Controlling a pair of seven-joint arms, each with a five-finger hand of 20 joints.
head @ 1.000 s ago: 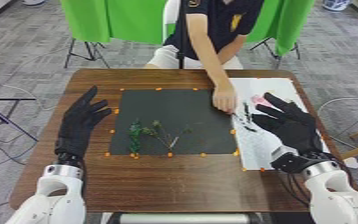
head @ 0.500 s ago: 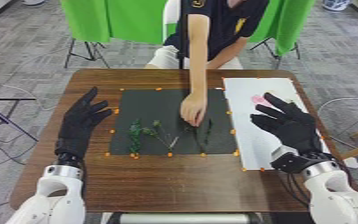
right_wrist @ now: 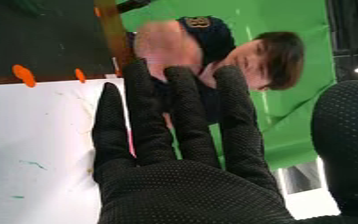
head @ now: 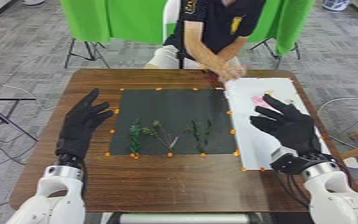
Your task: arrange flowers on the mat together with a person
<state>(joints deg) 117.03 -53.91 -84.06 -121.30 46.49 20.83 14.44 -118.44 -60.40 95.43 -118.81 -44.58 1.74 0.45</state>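
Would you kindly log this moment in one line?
Right hand: open, over white sheet | left hand: open, beside dark mat | person's hand: near sheet's far edge | green sprigs: on mat

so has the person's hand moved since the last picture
Yes, it has moved away from the robot and rightward: the person's hand was over the dark mat, now it's by the white paper's far edge.

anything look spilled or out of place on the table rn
Small green flecks lie loose on the white sheet, possibly shed leaf bits. Nothing else stands out; the green stems lie on the dark mat.
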